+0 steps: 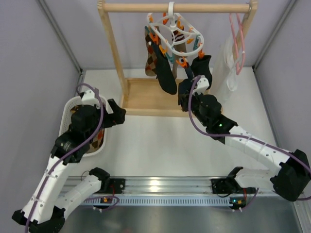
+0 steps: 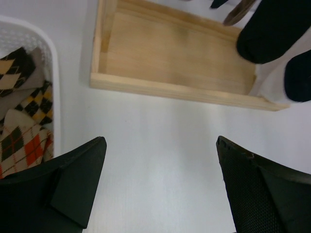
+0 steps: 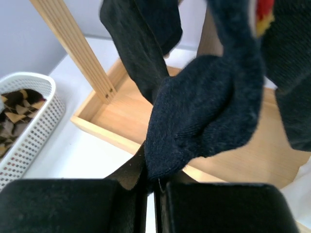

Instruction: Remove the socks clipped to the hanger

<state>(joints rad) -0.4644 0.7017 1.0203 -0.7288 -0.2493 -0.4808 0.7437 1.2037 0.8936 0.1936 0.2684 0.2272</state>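
- Socks [image 2: 24, 136] with an argyle pattern in brown, orange and cream are seen lying in the white basket [image 2: 54, 87] at the near left of the table [image 1: 160, 145].
- The left gripper [image 2: 160, 150] is held over bare table just beside the basket. Its 2 fingers are spread wide apart and nothing is held between them.
- The wooden tray [image 2: 175, 58] that forms the base of the rack is located just beyond the left gripper.
- The right gripper [image 3: 154, 187] is positioned at the front right edge of this tray. Its fingers are pressed together on the lower end of a dark navy sock [image 3: 204, 111].
- The gripped sock is seen hanging down from the hanger [image 1: 177, 33], with the remaining socks [image 1: 166, 77] suspended beside it over the tray. Some are plain dark and at least 1 is argyle [image 1: 151, 60].
- The hanger is a white oval ring fitted with orange clothespins [image 1: 163, 48]. It is hooked over the wooden rail [image 1: 136, 7] at the far side of the table.
- A pink hanger [image 1: 238, 36] with a white translucent garment [image 1: 224, 68] is hung on the same rail, to the right.
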